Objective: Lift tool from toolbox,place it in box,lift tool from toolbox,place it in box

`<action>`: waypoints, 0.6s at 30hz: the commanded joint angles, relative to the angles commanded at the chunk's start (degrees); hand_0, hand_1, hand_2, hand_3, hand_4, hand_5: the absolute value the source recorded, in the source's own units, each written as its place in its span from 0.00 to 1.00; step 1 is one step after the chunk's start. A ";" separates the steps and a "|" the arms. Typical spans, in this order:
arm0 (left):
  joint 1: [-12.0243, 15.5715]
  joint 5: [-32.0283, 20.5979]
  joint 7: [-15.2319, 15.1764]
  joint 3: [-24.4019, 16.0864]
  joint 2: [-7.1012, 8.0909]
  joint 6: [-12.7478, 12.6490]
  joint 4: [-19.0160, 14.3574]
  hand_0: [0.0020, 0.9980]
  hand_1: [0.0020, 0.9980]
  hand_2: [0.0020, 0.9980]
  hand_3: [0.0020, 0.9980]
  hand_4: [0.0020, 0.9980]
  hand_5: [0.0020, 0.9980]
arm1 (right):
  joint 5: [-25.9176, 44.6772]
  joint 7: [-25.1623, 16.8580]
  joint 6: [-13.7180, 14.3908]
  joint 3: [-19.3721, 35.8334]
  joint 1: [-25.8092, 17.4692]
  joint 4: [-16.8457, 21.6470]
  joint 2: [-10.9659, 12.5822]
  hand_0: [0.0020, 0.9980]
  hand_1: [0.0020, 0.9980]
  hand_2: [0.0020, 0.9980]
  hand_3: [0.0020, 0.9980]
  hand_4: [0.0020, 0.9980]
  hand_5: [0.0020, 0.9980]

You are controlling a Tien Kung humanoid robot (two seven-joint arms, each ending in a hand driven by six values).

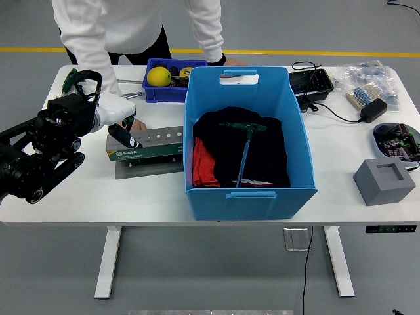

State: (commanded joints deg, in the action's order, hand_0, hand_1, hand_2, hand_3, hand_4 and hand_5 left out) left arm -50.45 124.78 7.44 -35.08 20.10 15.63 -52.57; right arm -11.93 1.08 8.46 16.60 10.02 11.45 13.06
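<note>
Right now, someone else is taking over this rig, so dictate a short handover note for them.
Left hand: over the left end of the green toolbox, fingers curled down at it; I cannot tell whether they hold a tool.
Right hand: out of view.
One T-handle tool already lies in the blue box, on dark cloth.
A person's hand rests beside the toolbox at the far side.
Left to do: lift the next tool out and put it in the blue box.
</note>
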 joint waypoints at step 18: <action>0.11 0.39 -0.56 1.10 0.03 -1.85 1.70 0.49 0.26 0.22 0.23 0.91 0.51 | -0.53 0.11 -0.03 0.17 0.28 0.04 0.08 0.67 0.67 0.73 0.58 0.78 0.72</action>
State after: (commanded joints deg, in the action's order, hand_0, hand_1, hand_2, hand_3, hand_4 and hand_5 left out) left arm -50.34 125.17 6.88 -33.98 20.13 13.78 -50.87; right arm -12.46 1.18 8.42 16.77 10.30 11.48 13.14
